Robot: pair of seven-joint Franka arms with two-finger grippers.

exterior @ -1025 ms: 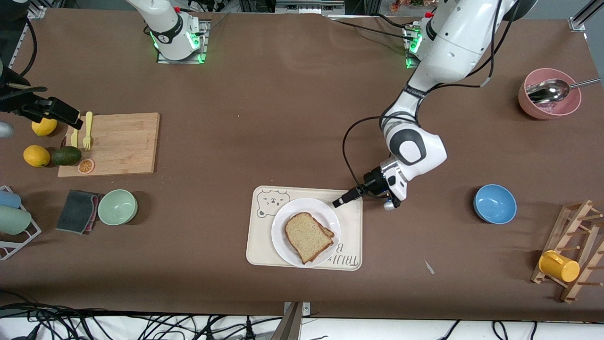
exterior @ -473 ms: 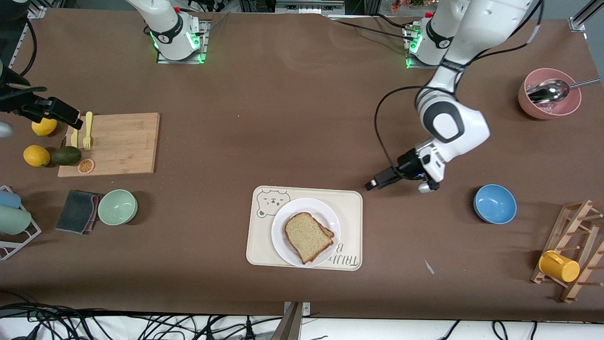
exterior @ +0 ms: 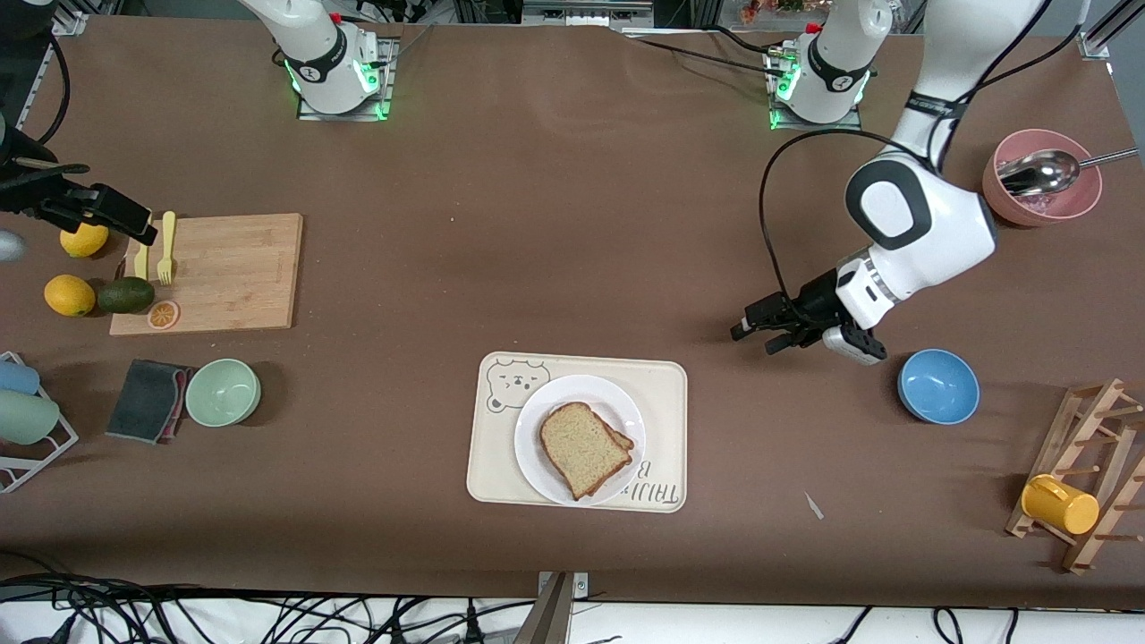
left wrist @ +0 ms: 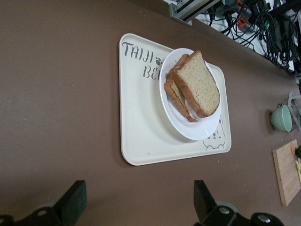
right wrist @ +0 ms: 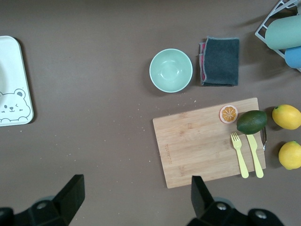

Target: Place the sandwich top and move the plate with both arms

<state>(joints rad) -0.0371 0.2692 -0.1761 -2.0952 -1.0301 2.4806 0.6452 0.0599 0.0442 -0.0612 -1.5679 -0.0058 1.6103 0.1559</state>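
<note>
Left gripper (exterior: 760,333), released, draws away from the round white plate (exterior: 620,403); a one-sided pull risks sliding the speckled tan bread slice (exterior: 583,448) off.

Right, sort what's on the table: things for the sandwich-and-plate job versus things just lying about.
For the job:
- sandwich top, already on the stack
- plate, on the cream tray
- left claw, open, over bare table
- right claw, open, over the cutting board's edge

Lying about:
- cutting board, fork
- lemons, avocado
- green bowl, blue bowl
- pink bowl with spoon
</note>
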